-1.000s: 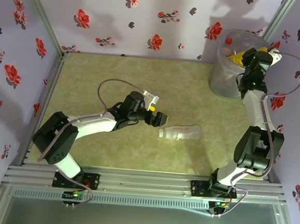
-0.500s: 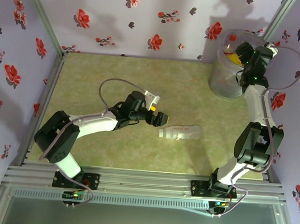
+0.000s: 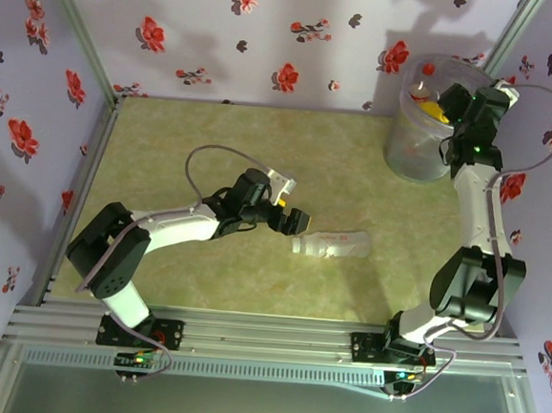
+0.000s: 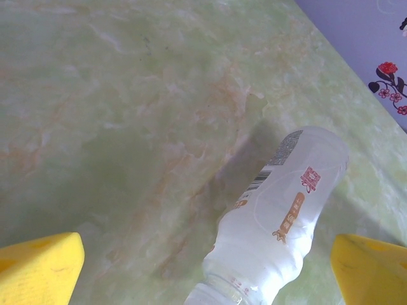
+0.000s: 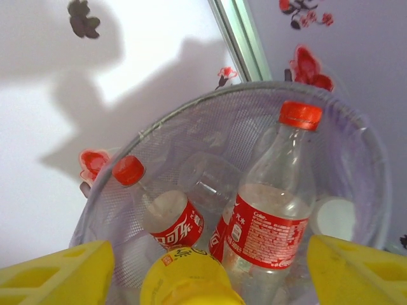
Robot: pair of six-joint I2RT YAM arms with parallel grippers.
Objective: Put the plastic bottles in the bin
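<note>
Left end effector [image 3: 297,221]: fingers spread wide, gripping nothing, low over the bench [image 3: 196,133]. One clear bottle [image 4: 280,216] lies on its side on the bench just beyond the fingers, neck end toward them. Its pale label carries orange-red print and a barcode, too small to read.

Right end effector [image 5: 206,272]: fingers wide apart, nothing held, poised over the bin [image 5: 254,95]. The bin stands in the far right corner against the flowered wall [image 5: 127,57], well apart from the lying bottle.

In the bin:
- tall red-capped bottle [image 5: 273,235], red label with fine white text
- tilted red-capped bottle [image 5: 165,219], red label in Chinese Coca-Cola script
- uncapped clear bottle [image 5: 206,181] between them
- yellow-labelled bottle [image 5: 184,279] nearest the fingers
</note>
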